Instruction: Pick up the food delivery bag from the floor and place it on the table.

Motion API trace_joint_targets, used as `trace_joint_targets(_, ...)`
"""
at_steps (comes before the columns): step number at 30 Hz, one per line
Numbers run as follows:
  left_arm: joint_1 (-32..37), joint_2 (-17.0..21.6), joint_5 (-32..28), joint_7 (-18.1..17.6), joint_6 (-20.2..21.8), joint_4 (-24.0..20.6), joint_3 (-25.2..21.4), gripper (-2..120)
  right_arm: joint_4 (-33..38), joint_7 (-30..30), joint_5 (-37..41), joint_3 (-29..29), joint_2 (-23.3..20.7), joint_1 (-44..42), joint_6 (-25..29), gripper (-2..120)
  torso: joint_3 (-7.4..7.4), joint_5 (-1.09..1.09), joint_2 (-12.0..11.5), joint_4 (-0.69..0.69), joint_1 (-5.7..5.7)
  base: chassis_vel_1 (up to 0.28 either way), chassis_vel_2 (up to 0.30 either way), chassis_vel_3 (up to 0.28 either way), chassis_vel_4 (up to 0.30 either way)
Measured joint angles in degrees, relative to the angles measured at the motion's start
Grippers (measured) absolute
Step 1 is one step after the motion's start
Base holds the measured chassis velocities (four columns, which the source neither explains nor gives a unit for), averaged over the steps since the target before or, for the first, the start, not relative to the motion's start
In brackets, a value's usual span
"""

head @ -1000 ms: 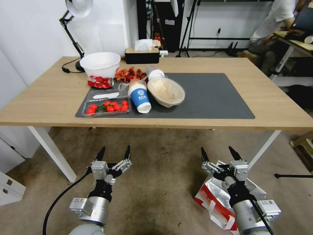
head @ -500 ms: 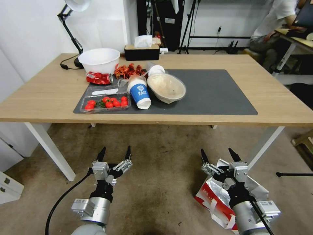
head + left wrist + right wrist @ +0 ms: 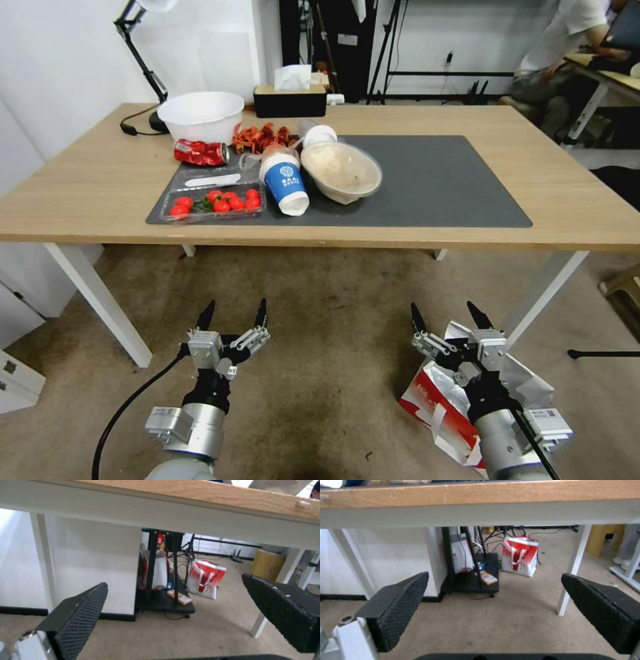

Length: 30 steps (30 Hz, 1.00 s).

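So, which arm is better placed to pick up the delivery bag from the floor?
The right. The right gripper hangs open directly above the food delivery bag on the floor. The left gripper, also open, is over bare carpet, well to the bag's left.

Mat, right half: I see the table's (image 3: 547, 200) dark mat (image 3: 440, 180) bare right of the lidded bowl (image 3: 341, 171).
Mat, left half: crowded with blue cup (image 3: 285, 188), tomato tray (image 3: 215, 203), crushed can (image 3: 200, 152).
Floor: open carpet (image 3: 327, 373) between my two spread-fingered grippers.
Near obstacle: white table leg (image 3: 543, 293) just beyond the delivery bag (image 3: 453, 407).
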Motion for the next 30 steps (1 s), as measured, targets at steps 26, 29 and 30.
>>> trace_joint_targets(26, 0.27, -0.12, 1.18, -1.01, -0.83, -0.31, 0.01, 100, 0.00, -0.22, 0.17, 0.02, 0.00, 0.05, 0.09, 100, -3.90, 0.00, -6.27, 0.00, -2.37, 0.000, 0.000, 0.000, 0.000)
trace_joint_targets(29, 0.29, -0.14, 1.19, -0.98, -0.85, -0.30, 0.00, 100, 0.00, -0.22, 0.45, 0.00, 0.00, -0.04, 0.09, 100, -4.37, 0.00, -7.00, 0.00, -2.63, 0.000, 0.000, 0.000, 0.000)
trace_joint_targets(30, 0.30, -0.15, 1.19, -0.97, -0.92, -0.25, -0.02, 100, 0.01, -0.23, 0.51, 0.01, 0.00, -0.07, 0.09, 100, -4.52, 0.00, -7.22, 0.00, -2.71, 0.000, 0.000, 0.000, 0.000)
